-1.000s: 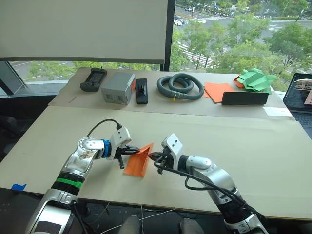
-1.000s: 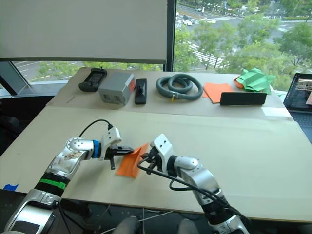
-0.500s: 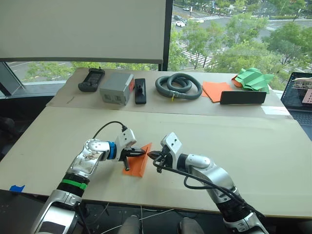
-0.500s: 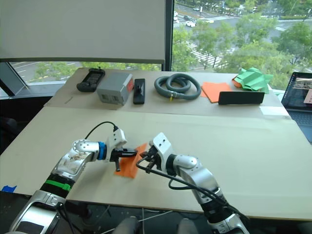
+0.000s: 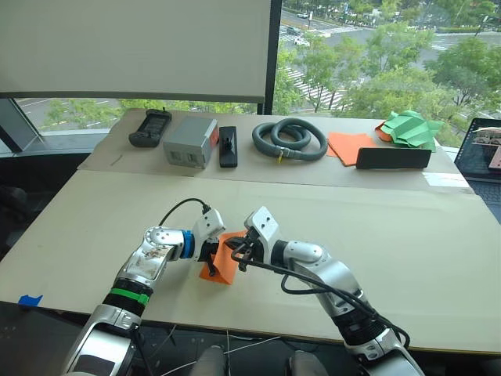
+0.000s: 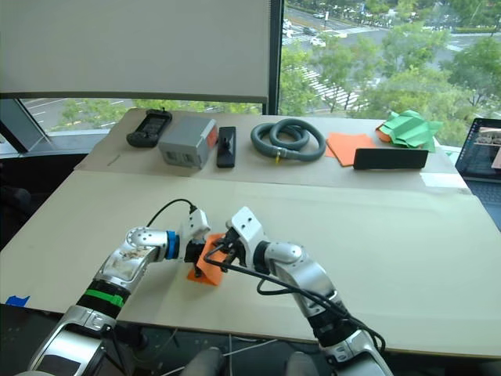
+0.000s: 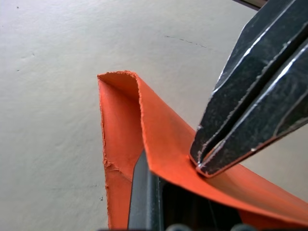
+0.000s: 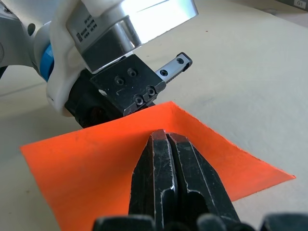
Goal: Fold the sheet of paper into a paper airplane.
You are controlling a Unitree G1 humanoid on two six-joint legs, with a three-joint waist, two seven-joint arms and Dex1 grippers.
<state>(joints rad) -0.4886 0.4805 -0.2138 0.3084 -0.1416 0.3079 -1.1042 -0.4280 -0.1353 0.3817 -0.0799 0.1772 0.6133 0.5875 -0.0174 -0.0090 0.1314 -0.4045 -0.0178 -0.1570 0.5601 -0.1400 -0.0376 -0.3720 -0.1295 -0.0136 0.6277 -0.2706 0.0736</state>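
The sheet of paper is bright orange and folded over, lying near the table's front edge. My left gripper comes at it from the left and is shut under its lifted flap. In the left wrist view one black finger sits inside the fold of the orange paper. My right gripper is shut, its tips pressing down on the top of the paper right next to the left gripper. The paper's underside and the left gripper's other finger are hidden.
On the rear table sit a black remote, a grey box, a black device, a coiled grey hose, an orange paper stack, a black bar and green paper shapes. A laptop stands at the far right.
My right gripper has moved left onto the paper and now presses on it. The left gripper has pushed right, and the flap is still raised at the fold.
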